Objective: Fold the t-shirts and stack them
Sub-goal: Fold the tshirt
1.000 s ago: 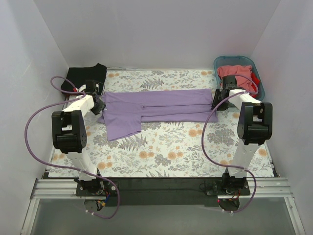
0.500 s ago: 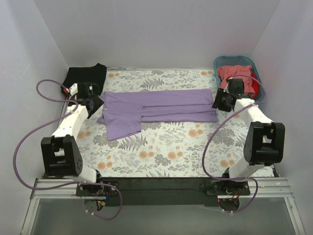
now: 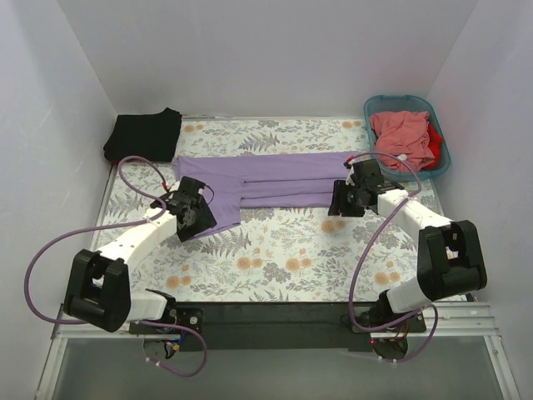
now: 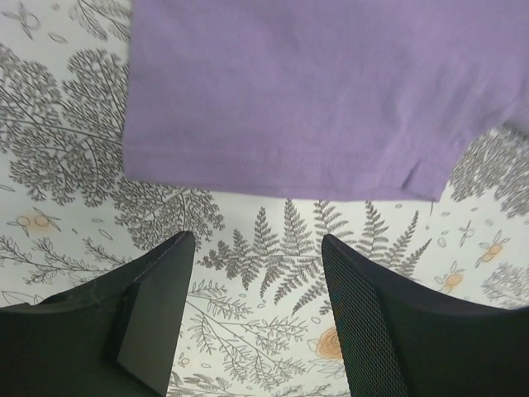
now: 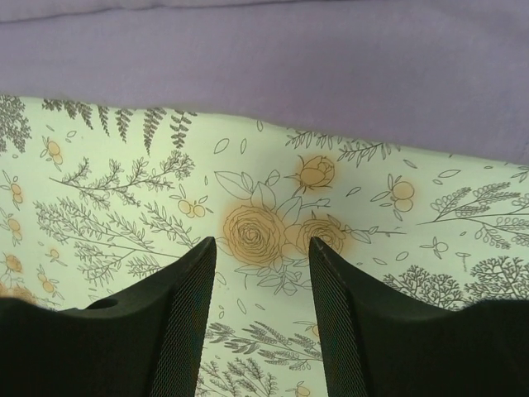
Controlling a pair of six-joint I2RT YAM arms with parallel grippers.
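Currently the purple shirt (image 3: 275,177) lies flat on the table (image 3: 283,258) toward its far edge, long axis left-right. Both ends are covered. At the left end the left gripper (image 4: 256,241) is spread wide and empty, just short of the hem of the part hanging toward the near edge. At the right end the right gripper (image 5: 263,244) is likewise spread and empty, just short of the shirt's near edge. For both, the shirt is straight ahead, toward the far edge. The black shirt (image 3: 143,133) sits folded in the far-left corner. No readable writing.
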